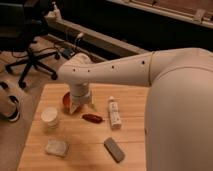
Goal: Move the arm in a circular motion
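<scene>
Dim room, hard floor. A black office chair (pixel 30 56) stands at 10 o'clock off the wooden desk (pixel 135 100), and a long dark bench runs along the back wall.

On the desk, clock positions taken from the desk centre:
- white cup (pixel 50 116) at 9 o'clock
- reddish bowl (pixel 66 99) at 10 o'clock, partly hidden behind the gripper
- dark red oblong item (pixel 92 118) close to centre
- white tube (pixel 114 111) just at 3 o'clock of that item, lying lengthwise
- pale sponge-like block (pixel 56 147) at 7 o'clock
- grey bar (pixel 114 149) at 5 o'clock

The arm (pixel 150 75) enters from the right edge, very large in view. Its cream-white upper segment reaches across toward 9 o'clock, ends in a rounded elbow (pixel 75 72), then drops straight down.

The gripper (pixel 83 106) hangs over the desk's 10 o'clock area, just beside the reddish bowl and just at 11 o'clock of the dark red item. Nothing is seen held in it. It is fairly wide open. Whether it touches the desk: cannot tell.

Progress, as a judgement: the task is pure motion, so no object on the desk records it. One moment fixes only one point on the loop, here toward the far-left part of the desk. How much of the circle is traced, and how much is left, cannot be read from this view. A low sweep risks clipping the bowl or the red item.
</scene>
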